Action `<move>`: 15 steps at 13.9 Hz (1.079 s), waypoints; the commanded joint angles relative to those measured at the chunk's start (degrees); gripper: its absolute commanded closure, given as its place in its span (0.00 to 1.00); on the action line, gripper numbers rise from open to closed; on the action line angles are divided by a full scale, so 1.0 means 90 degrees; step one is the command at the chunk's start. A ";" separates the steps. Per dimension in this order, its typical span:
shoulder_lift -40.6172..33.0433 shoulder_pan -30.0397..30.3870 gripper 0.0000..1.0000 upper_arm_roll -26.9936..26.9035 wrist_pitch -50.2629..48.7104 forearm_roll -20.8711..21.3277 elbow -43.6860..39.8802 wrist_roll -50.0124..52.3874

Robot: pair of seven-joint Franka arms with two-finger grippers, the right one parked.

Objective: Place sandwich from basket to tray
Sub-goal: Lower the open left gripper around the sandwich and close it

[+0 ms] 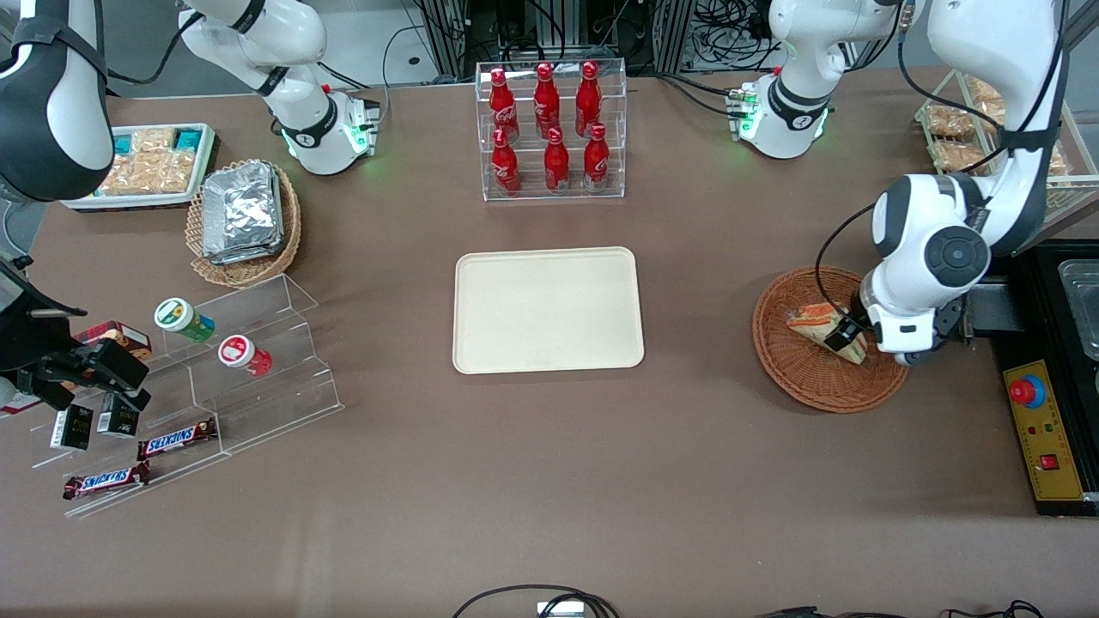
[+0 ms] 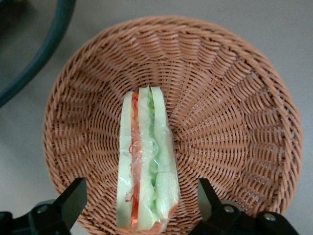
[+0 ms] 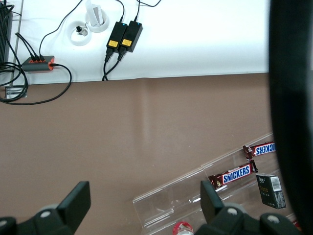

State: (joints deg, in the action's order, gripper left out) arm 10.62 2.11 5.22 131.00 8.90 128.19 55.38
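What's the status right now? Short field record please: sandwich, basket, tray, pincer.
sandwich: lying in the basket, not lifted
basket: toward the working arm's end of the table, holds only the sandwich
tray: mid-table, nothing on it
pincer: open, over the basket, fingers either side of the sandwich, apart from it
task: pickup not yet done

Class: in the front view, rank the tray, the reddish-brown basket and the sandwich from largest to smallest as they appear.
1. tray
2. basket
3. sandwich

The open gripper sits over the sandwich and hides part of it, but the order stays plain.
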 commanded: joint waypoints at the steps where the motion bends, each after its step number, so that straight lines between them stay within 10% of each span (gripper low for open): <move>1: 0.0060 -0.0049 0.00 -0.0004 0.0433 0.0115 0.0277 0.0447; 9: 0.0431 -0.0049 0.02 -0.0014 0.1138 0.0193 0.0581 0.0565; 10: 0.0432 -0.0049 0.21 -0.0024 0.1138 0.0193 0.0581 0.0565; 12: 0.0432 -0.0030 0.96 -0.0024 0.1128 0.0193 0.0571 0.0575; 15: 0.0383 0.0009 1.00 -0.0024 0.1060 0.0193 0.0552 0.0565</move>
State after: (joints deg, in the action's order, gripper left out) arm 14.18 2.11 5.17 140.22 9.39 133.14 59.09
